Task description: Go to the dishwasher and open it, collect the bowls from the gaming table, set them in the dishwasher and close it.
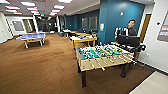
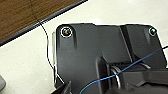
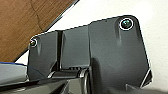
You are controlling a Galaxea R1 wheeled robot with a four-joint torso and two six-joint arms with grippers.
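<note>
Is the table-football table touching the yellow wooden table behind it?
Apart. In the head view a strip of brown carpet shows between the table-football table and the yellow wooden table farther back.

A long narrow bench (image 1: pixel 83 38) with a yellow wood edge is seen at frame centre, behind the football table. Small items lie on it, too blurred to be identified.

We cannot make out what lies on the far yellow tables (image 1: pixel 83 38) — too blurred; the person (image 1: pixel 131 28) stands half-hidden behind monitors (image 1: pixel 128 40).
</note>
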